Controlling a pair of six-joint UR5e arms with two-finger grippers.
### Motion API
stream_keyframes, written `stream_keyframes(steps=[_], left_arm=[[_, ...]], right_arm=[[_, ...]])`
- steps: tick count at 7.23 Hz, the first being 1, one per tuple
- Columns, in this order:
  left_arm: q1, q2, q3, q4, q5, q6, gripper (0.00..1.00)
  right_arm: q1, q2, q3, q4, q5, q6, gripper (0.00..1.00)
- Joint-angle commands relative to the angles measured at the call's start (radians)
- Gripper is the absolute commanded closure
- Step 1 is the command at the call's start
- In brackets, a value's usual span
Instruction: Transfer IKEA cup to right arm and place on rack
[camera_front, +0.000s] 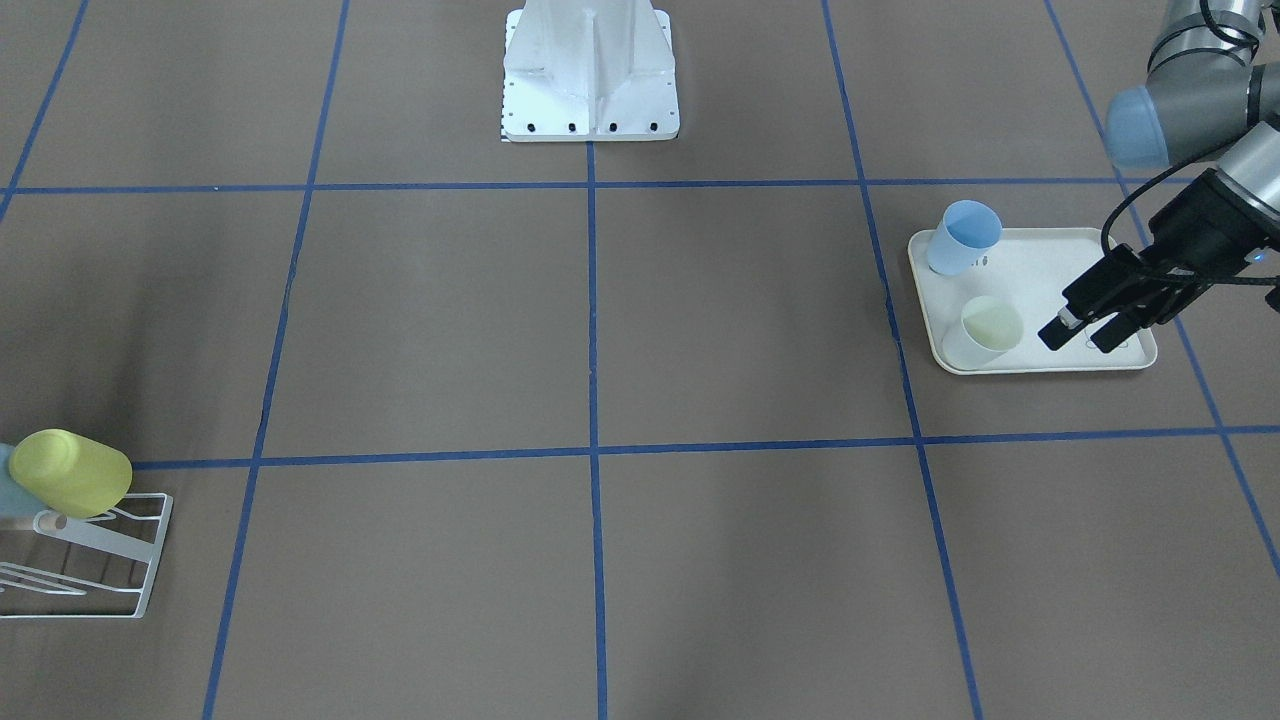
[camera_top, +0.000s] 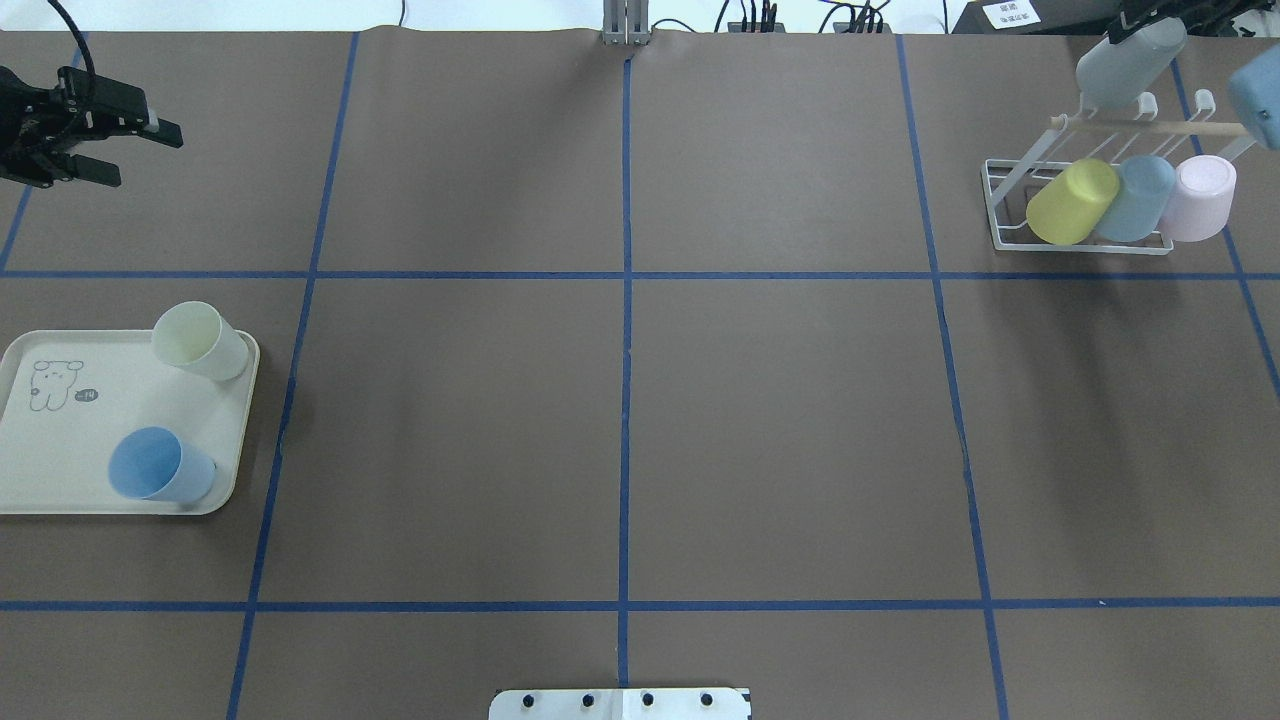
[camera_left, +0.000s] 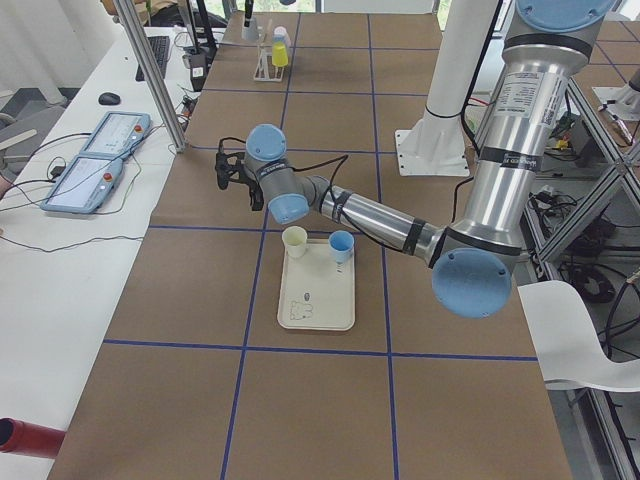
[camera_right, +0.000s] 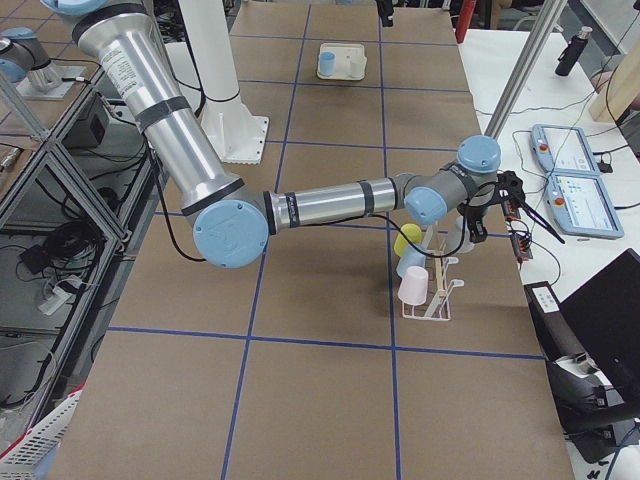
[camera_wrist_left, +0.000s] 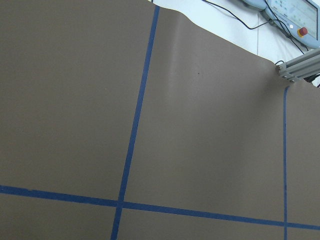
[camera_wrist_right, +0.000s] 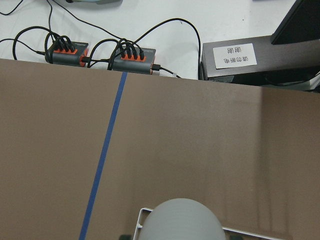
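Observation:
A grey IKEA cup (camera_top: 1130, 62) hangs tilted over the upper prongs of the white wire rack (camera_top: 1000, 200) at the far right. My right gripper (camera_top: 1152, 22) sits at the cup's upper end and looks shut on it; its fingers are cut off by the overhead view's top edge. The cup's rounded body (camera_wrist_right: 182, 220) fills the bottom of the right wrist view. My left gripper (camera_top: 135, 152) hovers open with nothing in it at the far left, beyond the tray; it also shows open in the front-facing view (camera_front: 1085, 335).
The rack's lower row holds a yellow cup (camera_top: 1072, 202), a blue cup (camera_top: 1135, 198) and a pink cup (camera_top: 1200, 198). My right arm's blue joint cap shows at the right edge. The cream tray (camera_top: 40, 480) carries a pale green cup (camera_top: 200, 340) and a blue cup (camera_top: 160, 465).

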Motion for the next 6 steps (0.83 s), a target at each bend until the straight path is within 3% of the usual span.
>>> stream_keyframes(steps=[1, 6], left_arm=[[0.0, 0.003, -0.003, 0.0, 0.0, 0.0, 0.0], [0.002, 0.038, -0.037, 0.0, 0.002, -0.002, 0.0]], right_arm=[[-0.014, -0.007, 0.0, 0.002, 0.0, 0.003, 0.77], [-0.051, -0.021, 0.001, 0.004, -0.003, 0.005, 0.73]])
